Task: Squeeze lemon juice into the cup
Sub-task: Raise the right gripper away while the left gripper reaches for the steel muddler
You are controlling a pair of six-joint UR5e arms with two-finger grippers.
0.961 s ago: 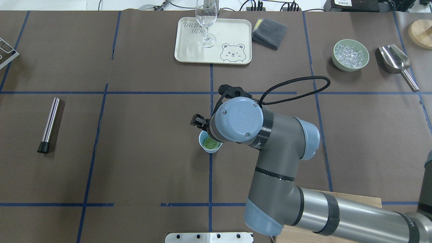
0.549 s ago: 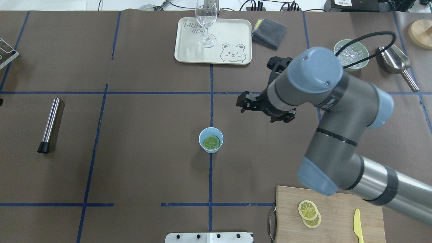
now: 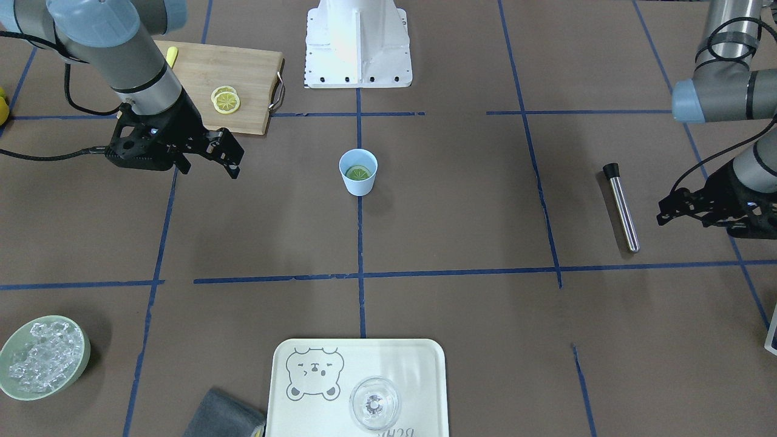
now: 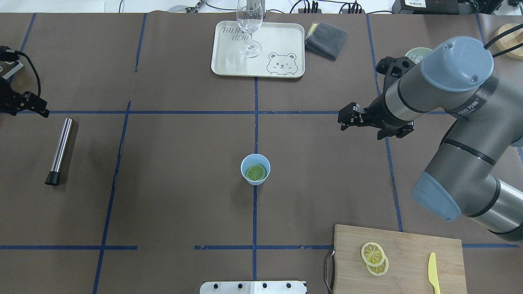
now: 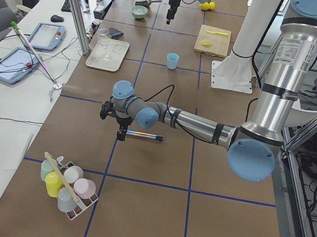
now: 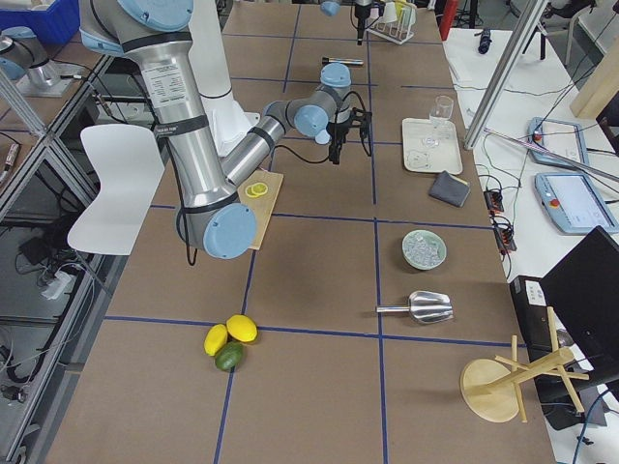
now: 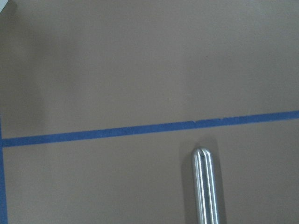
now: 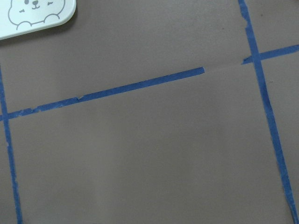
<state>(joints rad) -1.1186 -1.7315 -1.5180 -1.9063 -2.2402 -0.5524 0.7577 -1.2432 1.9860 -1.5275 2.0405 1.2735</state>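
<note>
Fingers of the right gripper (image 4: pixel 342 119) stand spread and empty, well apart from the cup (image 3: pixel 359 185), where the lemon (image 4: pixel 256 172) lies flat inside. The left gripper (image 3: pixel 666 212) hovers near a metal rod (image 3: pixel 621 209); its fingers are apart.

The brown worktop (image 4: pixel 171 212) is gridded with blue tape; the light-blue cup (image 3: pixel 359 185) stands at its centre on a tape line; a steel rod (image 4: pixel 60 149) lies well out on the robot's left; a cream tray (image 4: pixel 278 41) and a grey cloth (image 4: pixel 326 40) sit side by side at the far edge; a wooden cutting board (image 4: pixel 408 253) lies near the robot's right; a green bowl (image 3: pixel 86 355) and a metal scoop (image 6: pixel 423 306) rest far right.
</note>
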